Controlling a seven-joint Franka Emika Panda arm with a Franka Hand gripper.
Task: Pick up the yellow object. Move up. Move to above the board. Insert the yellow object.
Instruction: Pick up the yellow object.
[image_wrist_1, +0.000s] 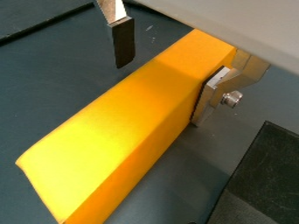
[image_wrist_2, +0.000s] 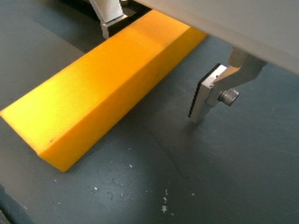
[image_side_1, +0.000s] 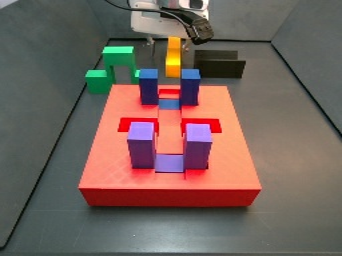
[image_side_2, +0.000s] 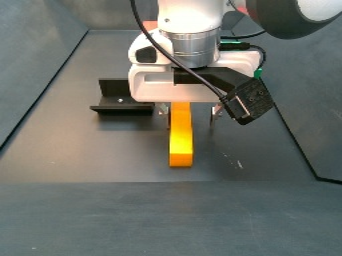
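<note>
- Your end effector (image_side_2: 179, 104) is open around the yellow bar (image_side_2: 181, 137), which lies flat on the tabletop (image_side_2: 107, 200).
- The red board (image_side_1: 170, 175) sits nearby.
- Next, I judge: grip the bar and carry it above the board.

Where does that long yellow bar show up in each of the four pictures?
Wrist view: the yellow object fills the middle, between the gripper fingers.
Wrist view: it lies diagonally across the picture.
Side view: it lies on the table behind the board.
Side view: it lies at centre.
Shared landmark: the gripper open around it.
</note>
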